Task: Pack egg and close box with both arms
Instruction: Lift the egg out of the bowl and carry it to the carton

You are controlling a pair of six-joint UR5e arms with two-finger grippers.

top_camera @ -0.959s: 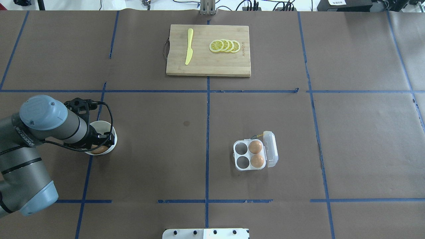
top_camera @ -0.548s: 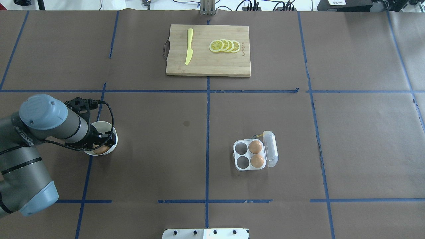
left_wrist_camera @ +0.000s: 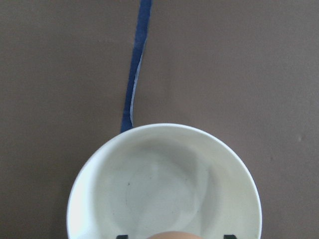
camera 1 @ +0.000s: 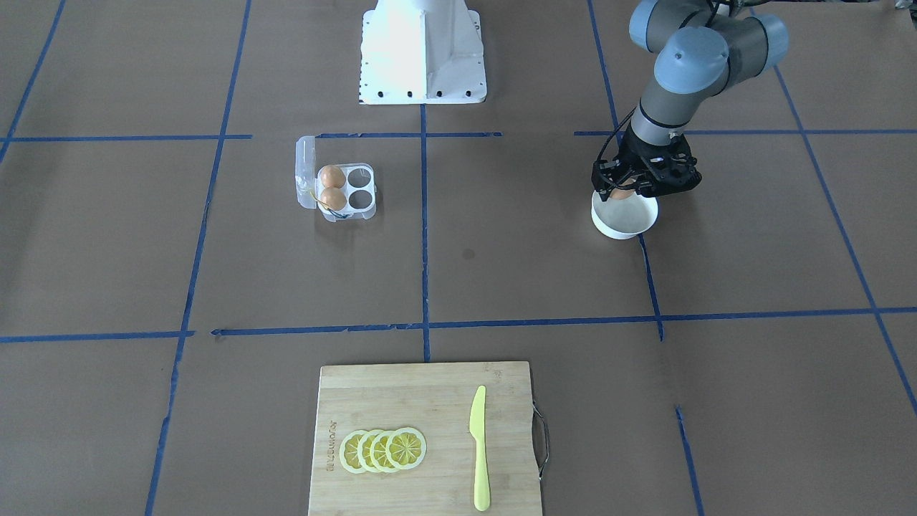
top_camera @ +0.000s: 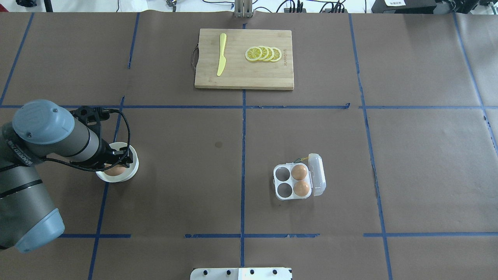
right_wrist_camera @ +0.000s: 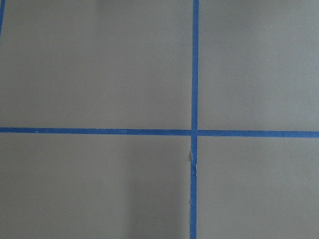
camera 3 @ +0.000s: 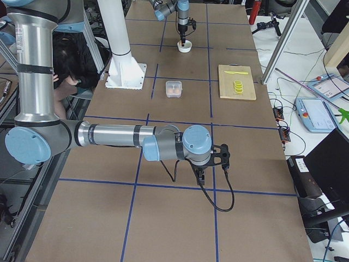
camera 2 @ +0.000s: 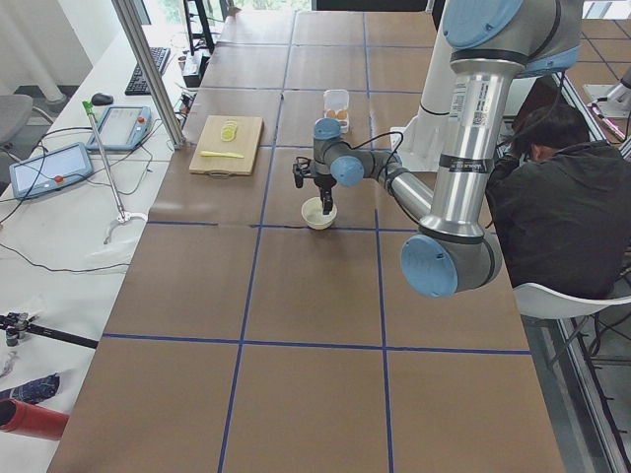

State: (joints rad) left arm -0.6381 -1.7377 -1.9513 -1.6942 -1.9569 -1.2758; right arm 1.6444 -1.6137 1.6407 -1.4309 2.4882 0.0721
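My left gripper (top_camera: 116,166) is shut on an orange-brown egg (top_camera: 115,170) and holds it just above a round white bowl (top_camera: 134,171); the front view shows the same egg (camera 1: 620,192) over the bowl (camera 1: 625,218). In the left wrist view the egg (left_wrist_camera: 172,235) sits at the bottom edge and the bowl (left_wrist_camera: 164,189) below is empty. The clear box (top_camera: 284,189) lies open right of centre, lid (top_camera: 317,175) folded to the right, with two eggs (top_camera: 299,172) in its right cups. My right gripper (camera 3: 202,177) shows only in the exterior right view; I cannot tell its state.
A wooden cutting board (top_camera: 244,74) with a yellow knife (top_camera: 221,54) and lemon slices (top_camera: 263,53) lies at the far middle. The white base block (top_camera: 241,273) is at the near edge. A seated person (camera 2: 562,197) is beside the table.
My left arm has risen and drawn back a little, with the egg still between its fingers above the bowl. The box has not moved.
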